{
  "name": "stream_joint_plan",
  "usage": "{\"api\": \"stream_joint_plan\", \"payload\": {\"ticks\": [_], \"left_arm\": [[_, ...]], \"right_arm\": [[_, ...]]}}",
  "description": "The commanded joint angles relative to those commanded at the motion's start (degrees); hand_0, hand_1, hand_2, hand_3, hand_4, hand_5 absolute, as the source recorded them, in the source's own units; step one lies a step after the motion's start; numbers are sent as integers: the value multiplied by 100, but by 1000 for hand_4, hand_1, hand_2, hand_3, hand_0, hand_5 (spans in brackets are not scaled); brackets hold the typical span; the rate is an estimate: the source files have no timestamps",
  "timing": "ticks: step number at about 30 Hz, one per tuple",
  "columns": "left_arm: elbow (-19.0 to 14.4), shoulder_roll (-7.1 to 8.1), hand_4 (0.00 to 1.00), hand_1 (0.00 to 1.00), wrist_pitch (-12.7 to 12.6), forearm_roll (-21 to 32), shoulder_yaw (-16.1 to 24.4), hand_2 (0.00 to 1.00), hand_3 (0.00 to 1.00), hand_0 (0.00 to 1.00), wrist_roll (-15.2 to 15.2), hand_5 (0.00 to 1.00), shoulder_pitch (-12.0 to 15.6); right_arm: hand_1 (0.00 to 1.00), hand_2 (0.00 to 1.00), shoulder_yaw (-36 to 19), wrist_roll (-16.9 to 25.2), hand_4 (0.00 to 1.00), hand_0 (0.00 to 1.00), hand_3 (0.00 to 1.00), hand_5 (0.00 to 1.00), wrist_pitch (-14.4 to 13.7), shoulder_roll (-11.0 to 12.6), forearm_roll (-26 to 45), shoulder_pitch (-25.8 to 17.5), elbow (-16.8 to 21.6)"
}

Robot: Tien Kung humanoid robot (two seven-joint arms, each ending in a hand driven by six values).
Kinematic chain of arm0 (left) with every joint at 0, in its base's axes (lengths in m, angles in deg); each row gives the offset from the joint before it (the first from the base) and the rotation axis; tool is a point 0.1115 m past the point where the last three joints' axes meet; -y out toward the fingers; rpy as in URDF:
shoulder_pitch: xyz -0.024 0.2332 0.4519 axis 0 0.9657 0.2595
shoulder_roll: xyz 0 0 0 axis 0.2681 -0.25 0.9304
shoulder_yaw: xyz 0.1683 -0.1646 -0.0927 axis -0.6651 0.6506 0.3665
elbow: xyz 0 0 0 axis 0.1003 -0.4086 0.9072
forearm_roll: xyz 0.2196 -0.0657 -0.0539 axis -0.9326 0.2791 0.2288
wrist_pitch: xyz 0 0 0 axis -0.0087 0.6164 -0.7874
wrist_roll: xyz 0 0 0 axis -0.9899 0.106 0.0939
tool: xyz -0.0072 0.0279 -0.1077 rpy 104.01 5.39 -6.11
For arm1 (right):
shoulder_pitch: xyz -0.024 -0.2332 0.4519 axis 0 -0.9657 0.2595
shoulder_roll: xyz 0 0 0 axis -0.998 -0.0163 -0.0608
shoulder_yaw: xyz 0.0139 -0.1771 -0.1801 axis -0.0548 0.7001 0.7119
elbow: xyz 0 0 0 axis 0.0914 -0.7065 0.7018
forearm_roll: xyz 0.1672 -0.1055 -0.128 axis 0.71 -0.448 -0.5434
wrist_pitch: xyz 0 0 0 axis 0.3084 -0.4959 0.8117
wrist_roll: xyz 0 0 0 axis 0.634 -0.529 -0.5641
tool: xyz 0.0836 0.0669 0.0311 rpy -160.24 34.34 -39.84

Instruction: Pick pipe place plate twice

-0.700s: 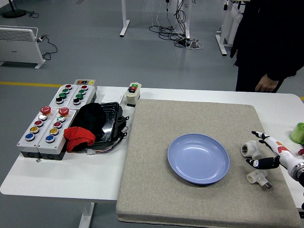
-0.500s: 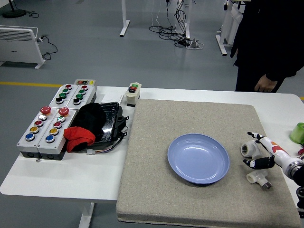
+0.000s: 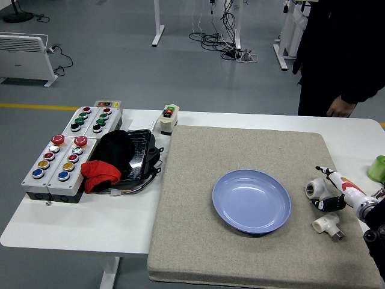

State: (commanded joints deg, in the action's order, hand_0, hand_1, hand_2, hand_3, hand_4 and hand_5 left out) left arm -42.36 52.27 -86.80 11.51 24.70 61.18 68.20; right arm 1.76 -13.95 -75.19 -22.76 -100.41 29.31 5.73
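Pipe fittings, two white plastic ones, are lying on the grey mat right of the blue plate (image 3: 251,200). The right hand (image 3: 340,191) is reaching in from the right edge with fingers spread, holding nothing, thumb and forefinger bracketing the far elbow fitting (image 3: 315,188), probably lining up a pinch. The near fitting (image 3: 327,225) is sitting just below, untouched. A person's hand (image 3: 340,109) is hanging idle beyond the table.
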Motion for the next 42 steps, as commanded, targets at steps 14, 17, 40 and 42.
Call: {"api": "stream_joint_plan", "payload": {"ticks": [14, 17, 40, 42], "left_arm": [[-4, -13, 275, 591, -14, -2, 8, 546, 588, 622, -23, 998, -44], [-5, -15, 275, 591, -11, -26, 22, 549, 589, 622, -34, 998, -48], [-10, -20, 273, 591, 2, 13, 0, 552, 593, 624, -23, 998, -46], [-9, -24, 273, 591, 4, 1, 13, 552, 593, 624, -27, 998, -28]], "right_arm": [[867, 963, 134, 159, 663, 907, 910, 235, -374, -70, -19, 182, -475], [811, 896, 168, 209, 617, 835, 874, 201, -433, -75, -20, 197, -517], [503, 544, 328, 324, 382, 403, 644, 243, -554, -39, 132, 214, -581], [503, 544, 354, 356, 382, 403, 644, 243, -596, -35, 170, 206, -566]]}}
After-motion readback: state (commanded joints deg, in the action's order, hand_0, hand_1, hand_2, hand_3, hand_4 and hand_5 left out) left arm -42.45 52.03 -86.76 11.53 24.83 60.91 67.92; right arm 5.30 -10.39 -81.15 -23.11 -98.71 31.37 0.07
